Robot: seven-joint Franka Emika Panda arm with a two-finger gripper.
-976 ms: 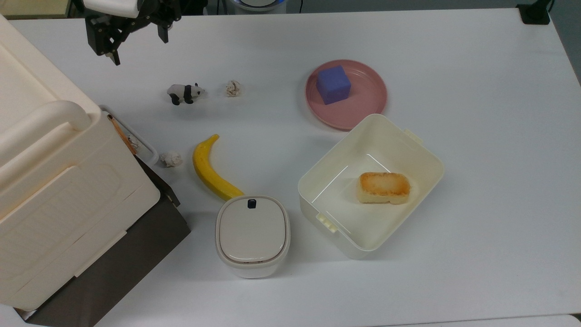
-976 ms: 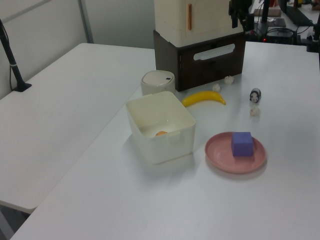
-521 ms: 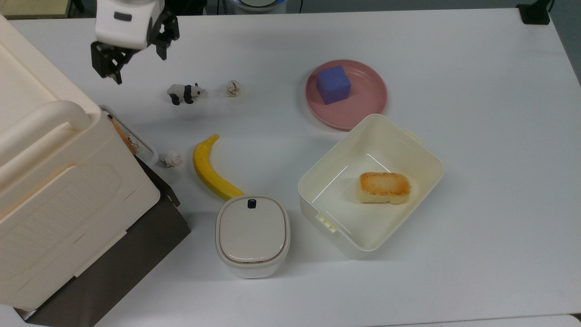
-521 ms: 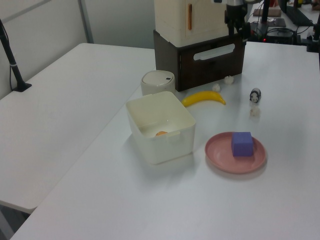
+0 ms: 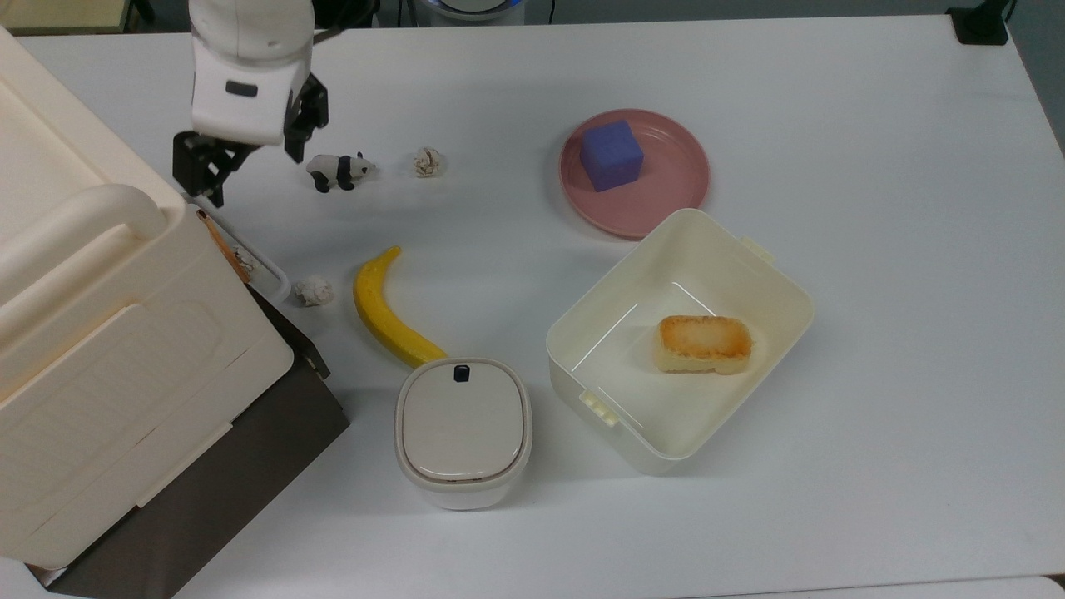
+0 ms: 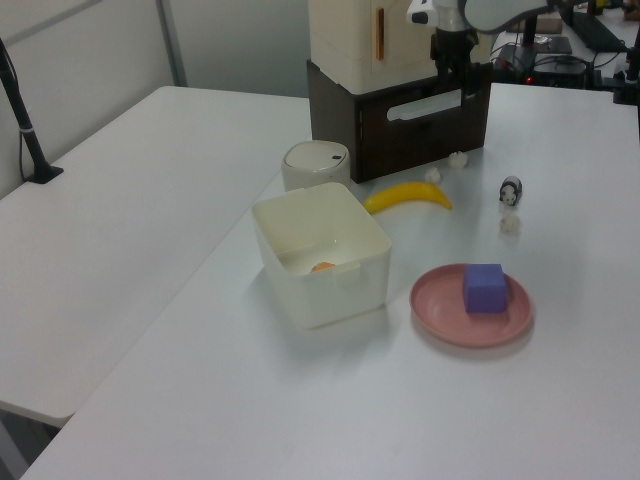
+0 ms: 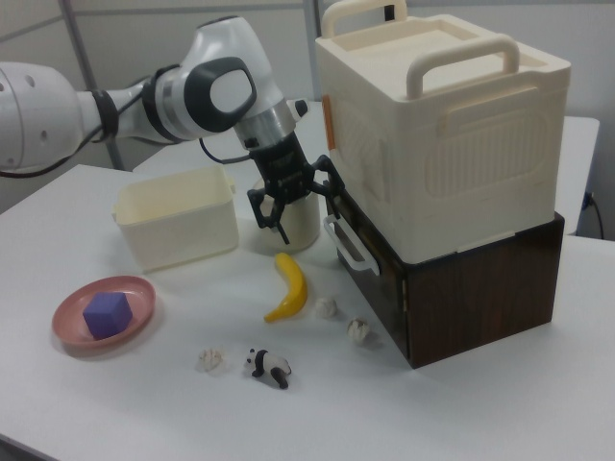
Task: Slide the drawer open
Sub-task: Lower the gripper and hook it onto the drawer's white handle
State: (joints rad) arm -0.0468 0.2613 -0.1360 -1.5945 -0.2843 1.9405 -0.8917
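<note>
White, rounded and loop-shaped, the drawer handle (image 5: 250, 264) in the top view protrudes from beneath the cream plastic box with the thick handle (image 5: 108, 333); the two-finger gripper (image 5: 247, 166) hovers just beyond the loop's far end, fingers spread wide. A small panda figurine (image 5: 339, 170) stands well below the right-hand finger, and a sideways approach could knock it.

In the left view, the dark brown drawer front (image 6: 425, 120) sits flush in its cabinet, so the drawer appears closed. The gripper (image 6: 452, 62) hangs above and to one side of the white loop, apart from it. Descending off-centre would likely land a finger on top of the loop instead of straddling it.

In the right view, the gripper (image 7: 288, 197) is level with the cabinet's top edge, close to the cream box. Likely risks: a finger striking the box during descent, the grip slipping off the smooth loop, or the pull sweeping the crumpled paper ball (image 7: 327, 307) and yellow banana (image 7: 288, 286) lying ahead of the drawer.
</note>
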